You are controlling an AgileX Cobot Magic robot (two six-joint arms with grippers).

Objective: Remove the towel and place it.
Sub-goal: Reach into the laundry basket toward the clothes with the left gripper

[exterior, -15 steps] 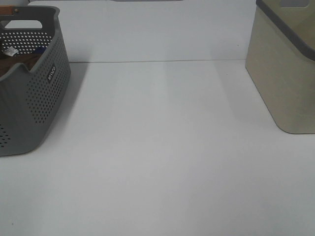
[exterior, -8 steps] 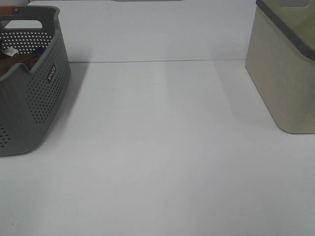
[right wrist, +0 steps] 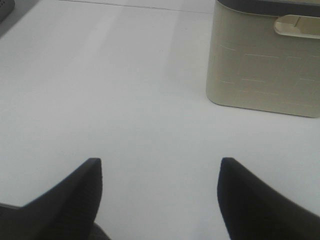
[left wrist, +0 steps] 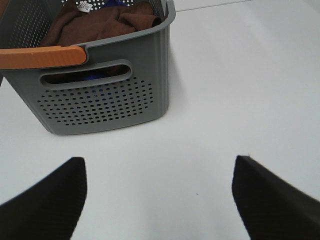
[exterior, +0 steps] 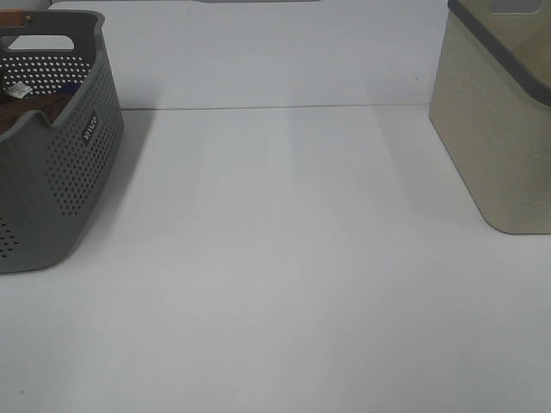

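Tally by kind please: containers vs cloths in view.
Containers: 2 (grey basket, beige bin)
Cloths: 2 (brown towel, blue cloth, both in the basket)
Total: 4

Lab-style test setup, plain white table (exterior: pixel 284 258), white backdrop (exterior: pixel 258 52)

Matte black jaws, narrow tips
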